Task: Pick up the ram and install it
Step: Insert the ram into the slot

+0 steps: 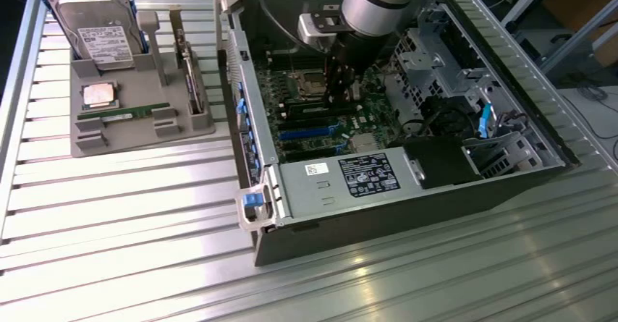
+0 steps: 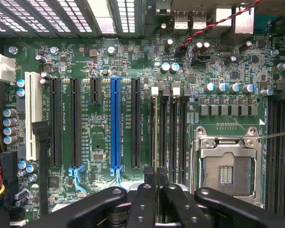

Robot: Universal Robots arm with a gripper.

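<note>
Inside the open computer case (image 1: 406,192), my gripper (image 1: 343,96) reaches down over the motherboard (image 1: 309,119). In the wrist view the gripper (image 2: 156,175) has its two black fingers (image 2: 143,197) pressed together on a ram stick (image 2: 155,128). The stick is seen edge-on as a thin line. It runs along the outermost of the black memory slots (image 2: 173,128), beside the empty processor socket (image 2: 226,173). I cannot tell whether it is seated in the slot. A second ram stick (image 1: 126,112) stands on its long edge on the grey tray (image 1: 87,145) at the exterior view's left.
The tray also holds a hard drive (image 1: 97,32), a square silver processor chip (image 1: 100,94) and an upright expansion card (image 1: 193,76). Beside the memory slots are expansion slots, one of them blue (image 2: 115,123). The power supply (image 1: 348,181) and drive cage (image 1: 425,47) crowd the case.
</note>
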